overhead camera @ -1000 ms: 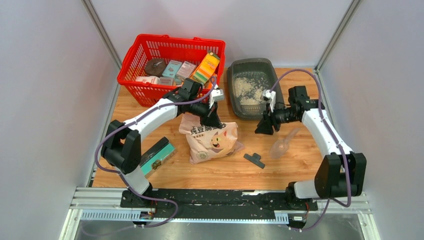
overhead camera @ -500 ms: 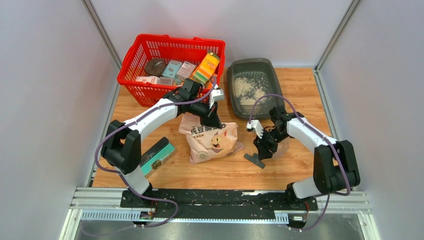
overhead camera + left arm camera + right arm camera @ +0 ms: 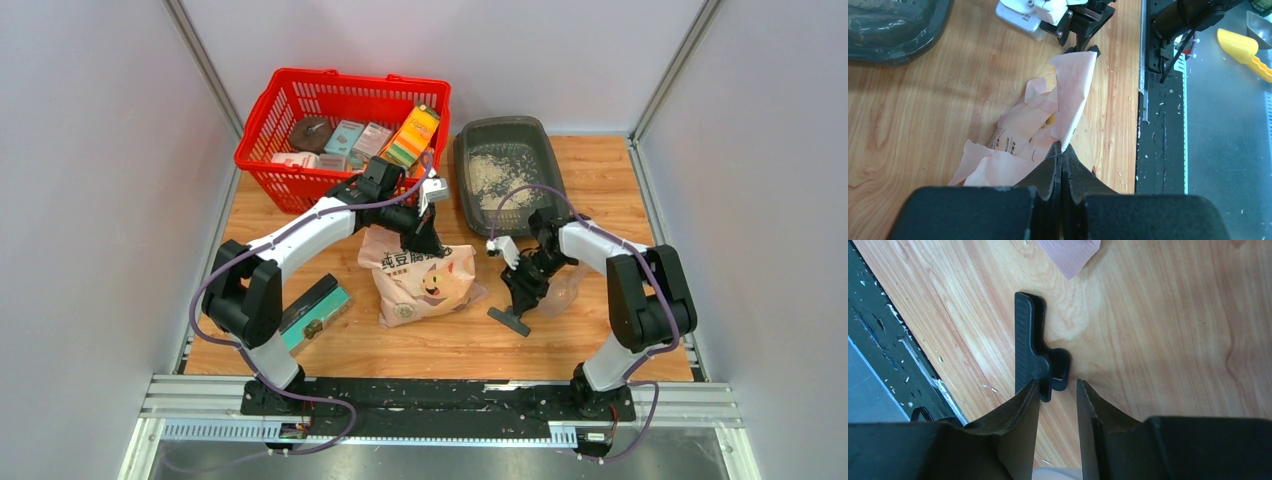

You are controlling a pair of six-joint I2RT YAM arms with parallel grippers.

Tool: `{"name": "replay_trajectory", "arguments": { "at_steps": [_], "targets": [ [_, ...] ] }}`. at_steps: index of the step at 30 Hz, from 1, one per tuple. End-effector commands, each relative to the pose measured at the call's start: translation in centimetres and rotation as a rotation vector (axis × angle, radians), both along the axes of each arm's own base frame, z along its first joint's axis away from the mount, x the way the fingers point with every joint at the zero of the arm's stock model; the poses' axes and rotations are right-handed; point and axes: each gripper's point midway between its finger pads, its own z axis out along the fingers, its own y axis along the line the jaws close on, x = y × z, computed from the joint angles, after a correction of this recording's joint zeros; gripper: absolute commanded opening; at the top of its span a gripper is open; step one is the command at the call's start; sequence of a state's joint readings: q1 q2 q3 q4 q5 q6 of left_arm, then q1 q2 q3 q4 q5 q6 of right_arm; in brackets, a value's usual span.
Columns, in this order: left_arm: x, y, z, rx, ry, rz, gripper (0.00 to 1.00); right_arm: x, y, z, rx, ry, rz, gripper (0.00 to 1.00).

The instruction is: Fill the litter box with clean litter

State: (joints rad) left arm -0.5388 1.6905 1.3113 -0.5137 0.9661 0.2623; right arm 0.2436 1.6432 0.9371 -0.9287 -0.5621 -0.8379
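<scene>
The only words big enough to make out are on the pinkish-beige paper litter bag point(image 3: 425, 285) in the middle of the top view. A row of dark Chinese characters runs across its upper part. The first ones look like 纯豆腐. The end of the row is hidden under the left gripper point(image 3: 428, 243). Below the row is a cartoon cat face, and near the bag's lower left corner is a small round sign, too tiny to read.

In the left wrist view, the same bag point(image 3: 1023, 120) shows a short line of tiny dark print, too small to read.

The little boxes point(image 3: 412, 135) in the red plastic mesh basket point(image 3: 262, 140) at the upper left have coloured labels, but their print is too small to read.
</scene>
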Motion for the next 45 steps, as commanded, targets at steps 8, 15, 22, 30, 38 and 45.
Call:
{"name": "replay_trajectory", "arguments": {
  "at_steps": [8, 15, 22, 30, 38, 45],
  "targets": [
    [-0.6, 0.9, 0.6, 0.021, 0.020, 0.020, 0.00, 0.0, 0.4, 1.1, -0.003, 0.041, 0.023, 0.34],
    [-0.7, 1.0, 0.6, 0.021, 0.010, 0.014, 0.00, -0.9, 0.2, 1.9, -0.012, 0.056, 0.006, 0.39],
    [-0.6, 0.9, 0.6, 0.023, 0.012, 0.018, 0.00, -0.7, 0.4, 0.9, -0.024, 0.070, -0.005, 0.30],
    [-0.6, 1.0, 0.4, 0.029, 0.011, 0.018, 0.00, -0.7, 1.3, 2.1, 0.014, 0.087, 0.001, 0.06],
    [-0.3, 0.9, 0.6, 0.033, -0.002, 0.002, 0.00, -0.9, 3.7, 10.2, 0.218, -0.049, 0.058, 0.00],
    [-0.2, 1.2, 0.3, 0.054, -0.020, -0.012, 0.00, -2.8, 4.0, 15.1, 0.278, -0.122, 0.109, 0.00]
  ]
}}
